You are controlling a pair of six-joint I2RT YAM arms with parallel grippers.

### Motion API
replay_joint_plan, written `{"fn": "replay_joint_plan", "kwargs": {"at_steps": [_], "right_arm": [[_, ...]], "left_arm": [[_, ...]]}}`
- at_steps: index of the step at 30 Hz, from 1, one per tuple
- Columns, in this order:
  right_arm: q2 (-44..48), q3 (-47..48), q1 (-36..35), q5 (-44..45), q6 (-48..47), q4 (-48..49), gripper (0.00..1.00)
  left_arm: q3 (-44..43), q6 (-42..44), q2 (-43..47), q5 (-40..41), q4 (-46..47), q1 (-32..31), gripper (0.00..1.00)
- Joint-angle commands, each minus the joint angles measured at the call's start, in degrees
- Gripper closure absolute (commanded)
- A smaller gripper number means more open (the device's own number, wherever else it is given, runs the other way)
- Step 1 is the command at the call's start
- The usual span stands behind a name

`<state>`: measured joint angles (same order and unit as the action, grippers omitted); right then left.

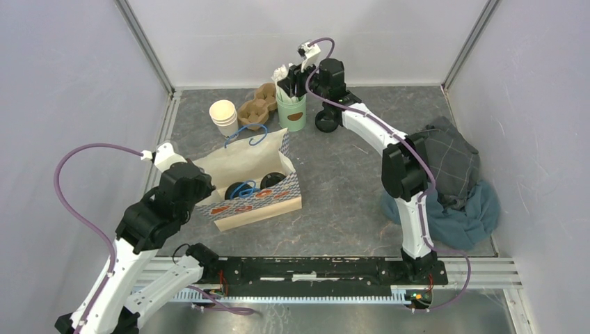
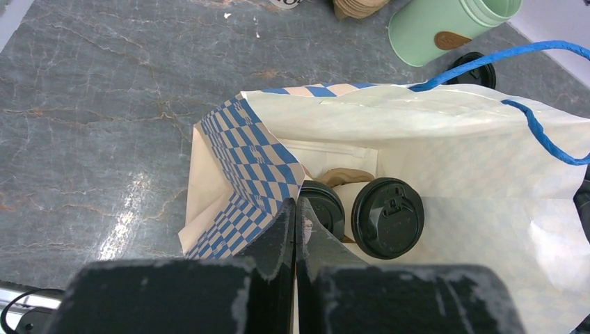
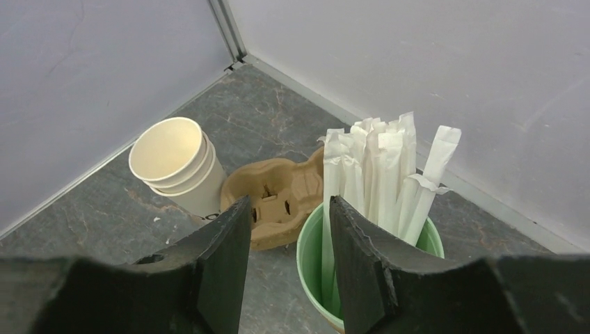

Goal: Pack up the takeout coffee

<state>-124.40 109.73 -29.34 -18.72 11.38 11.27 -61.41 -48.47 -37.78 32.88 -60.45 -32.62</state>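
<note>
The takeout coffee stands upright inside the paper bag, just beyond the left gripper, whose jaws are pressed together at the bag's rim. The right gripper (jaws apart, nothing seen between them) hovers well apart, by the straws. Of the coffee only its round black lid shows.

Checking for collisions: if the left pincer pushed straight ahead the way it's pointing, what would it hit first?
The left pincer would likely meet the nearer coffee's black lid inside the bag; depth is unclear.
</note>
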Motion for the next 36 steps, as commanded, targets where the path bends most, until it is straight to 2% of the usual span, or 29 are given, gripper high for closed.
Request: {"fn": "replay_joint_plan", "kwargs": {"at_steps": [1, 5, 23, 36], "right_arm": [[-2.8, 4.1, 0.3, -1.2, 0.0, 3.4, 0.51], [-4.5, 4.8, 0.3, -0.4, -2.6, 2.7, 0.55], [-11.0, 8.6, 0.4, 4.1, -9.0, 2.1, 0.65], [-14.1, 10.7, 0.3, 4.0, -7.6, 4.9, 0.72]], "left_arm": [[-2.0, 2.3, -0.4, 1.0, 0.2, -0.2, 0.98], [-1.9, 2.4, -0.6, 0.8, 0.2, -0.2, 0.98], [-1.9, 2.4, -1.9, -0.4, 0.2, -0.2, 0.98], [-1.8, 2.1, -2.7, -0.3, 0.2, -0.2, 0.98]]}}
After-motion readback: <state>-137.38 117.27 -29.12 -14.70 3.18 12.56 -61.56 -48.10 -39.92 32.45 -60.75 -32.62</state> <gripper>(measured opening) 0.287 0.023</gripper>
